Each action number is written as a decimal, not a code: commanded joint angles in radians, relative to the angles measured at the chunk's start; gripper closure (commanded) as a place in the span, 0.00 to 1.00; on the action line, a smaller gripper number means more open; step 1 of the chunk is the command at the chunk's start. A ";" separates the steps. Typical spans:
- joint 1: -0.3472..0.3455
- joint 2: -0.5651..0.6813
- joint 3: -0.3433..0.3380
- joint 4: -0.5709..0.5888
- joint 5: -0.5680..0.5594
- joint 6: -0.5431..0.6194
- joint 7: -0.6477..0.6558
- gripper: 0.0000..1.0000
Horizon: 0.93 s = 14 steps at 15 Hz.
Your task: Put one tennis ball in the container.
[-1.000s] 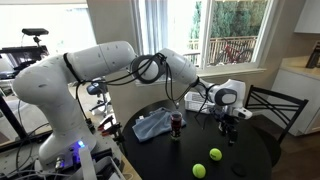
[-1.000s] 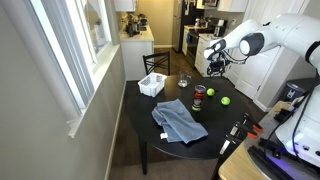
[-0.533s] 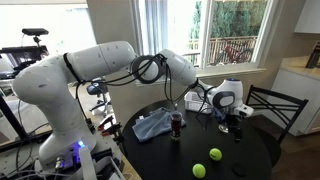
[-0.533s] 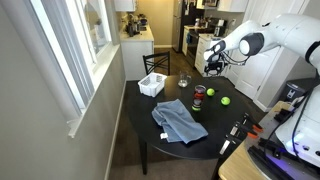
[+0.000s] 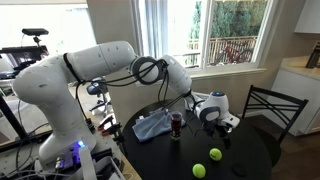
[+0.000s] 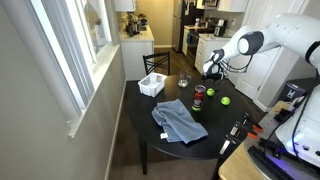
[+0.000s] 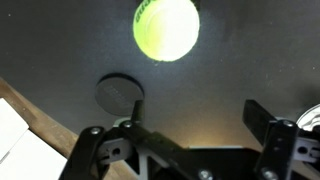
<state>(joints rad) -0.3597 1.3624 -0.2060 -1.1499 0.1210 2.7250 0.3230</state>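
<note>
**Exterior view, facing the windows.** The pincer (image 5: 222, 133) is hanging fingers-down over the round dark counter (image 5: 255, 150). It is hovering near the tennis ball (image 5: 215, 154) without touching it. A spare tennis ball (image 5: 199, 170) is lying just beside that one. Whether the fingers are spread is too small to tell here.

**Exterior view, along the window wall.** The slotted white basket (image 6: 152, 86) is sitting at the counter's window edge with no ball in it. It is well apart from both balls. A clear glass mug and a can are standing between them, so any carry is probably needing height.

**Wrist view.** The pincer's fingers (image 7: 272, 135) are standing wide apart, gripping nothing. A tennis ball is lying ahead of them on the counter rather than between them. The spread is likely readying them to straddle it.
</note>
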 commanded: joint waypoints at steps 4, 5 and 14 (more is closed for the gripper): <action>0.005 -0.049 0.042 -0.213 0.001 0.164 -0.013 0.00; 0.010 -0.043 0.033 -0.223 -0.002 0.166 -0.006 0.00; 0.052 -0.036 -0.019 -0.300 -0.018 0.228 -0.005 0.00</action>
<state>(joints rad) -0.3389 1.3601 -0.2003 -1.3737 0.1174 2.8884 0.3224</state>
